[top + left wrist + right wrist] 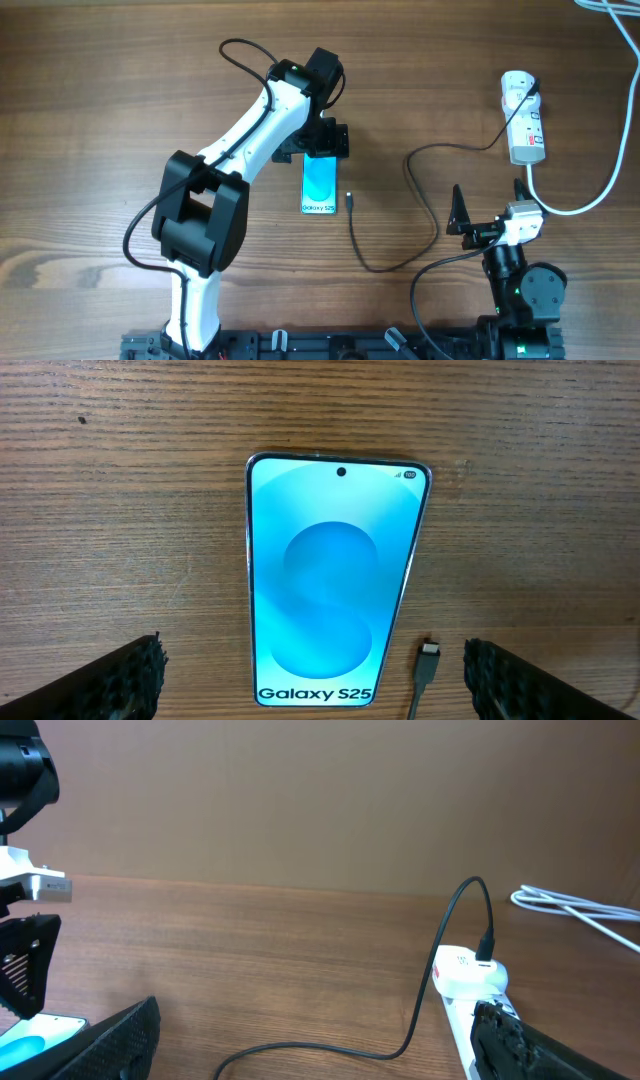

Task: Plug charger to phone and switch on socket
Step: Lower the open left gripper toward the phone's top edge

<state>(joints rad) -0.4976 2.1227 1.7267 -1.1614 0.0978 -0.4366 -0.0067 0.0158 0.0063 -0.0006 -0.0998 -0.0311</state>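
The phone [318,187] lies flat on the wooden table with its turquoise screen up and the "Galaxy S25" end toward the front. My left gripper [318,141] is open and empty, hovering over the phone's far end. In the left wrist view [312,665] its fingers straddle the phone [325,560]. The charger's connector tip [348,196] lies just right of the phone's near end, apart from it, and also shows in the left wrist view [430,652]. The black cable [375,265] loops round to the white socket [522,118] at the back right. My right gripper [488,207] is open and empty in front of the socket [465,976].
A thicker white cable [600,200] runs from the socket round the right edge to the back corner, and shows in the right wrist view [575,910]. The left arm [240,140] stretches across the left middle of the table.
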